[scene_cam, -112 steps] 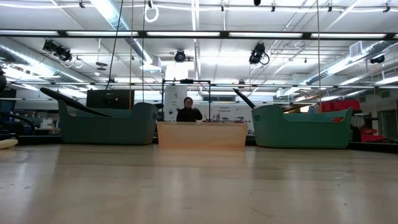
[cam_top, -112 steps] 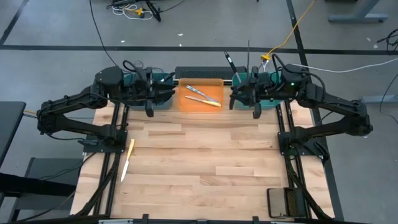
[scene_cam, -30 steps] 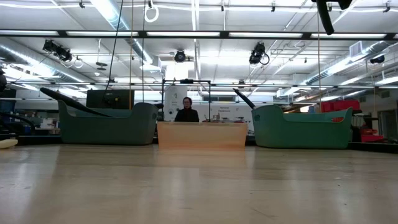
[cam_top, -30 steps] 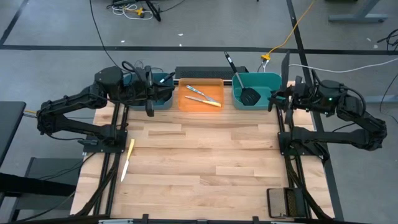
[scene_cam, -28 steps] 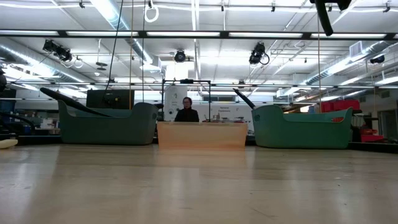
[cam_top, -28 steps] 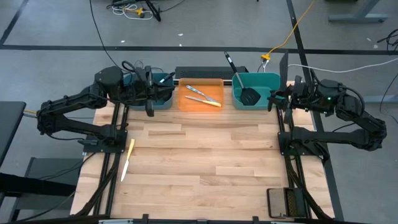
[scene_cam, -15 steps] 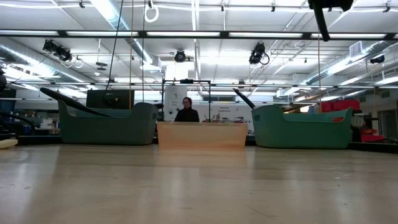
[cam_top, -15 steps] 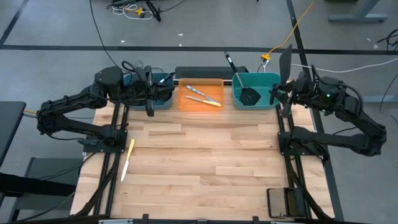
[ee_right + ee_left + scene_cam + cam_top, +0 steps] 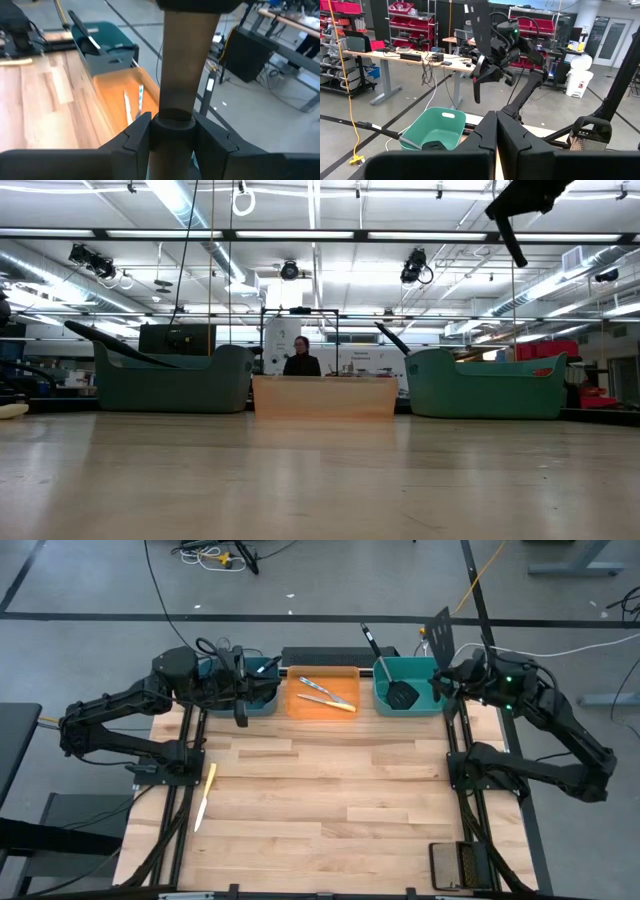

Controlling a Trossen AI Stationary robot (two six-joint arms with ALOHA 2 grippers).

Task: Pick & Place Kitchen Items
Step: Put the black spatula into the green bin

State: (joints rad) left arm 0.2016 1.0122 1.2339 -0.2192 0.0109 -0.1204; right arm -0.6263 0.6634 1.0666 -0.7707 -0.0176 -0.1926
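My right gripper (image 9: pixel 447 687) hangs by the right end of the right teal bin (image 9: pixel 425 665), shut on a black slotted spatula (image 9: pixel 440 632). That bin holds another black slotted spatula, and its handle (image 9: pixel 370 638) sticks out over the far rim. Two knives (image 9: pixel 325 695) lie in the orange bin (image 9: pixel 345 670). A yellow-handled knife (image 9: pixel 205 796) lies flat on the table at the left. My left gripper (image 9: pixel 496 135) is shut and empty, level above the left teal bin (image 9: pixel 262 700), which holds black utensils. My right gripper pinches the spatula between its two fingers (image 9: pixel 135 135) at the top of the handle (image 9: pixel 172 125), just below the blade (image 9: pixel 187 55). The fingers come about level from the table's right. The spatula is lifted clear, blade up, handle's free end (image 9: pixel 476 95) hanging below.
The three bins stand in a row along the table's far edge. Bare wooden tabletop (image 9: pixel 340 800) stretches from the bins to the near edge. A small dark box (image 9: pixel 458 865) sits at the near right corner. A person (image 9: pixel 300 360) shows beyond the table in the low view.
My right gripper has swung toward the table's right, away from the right teal bin, and has tipped. The spatula has gone with it, still blade up, its hanging handle now slanted instead of near upright.
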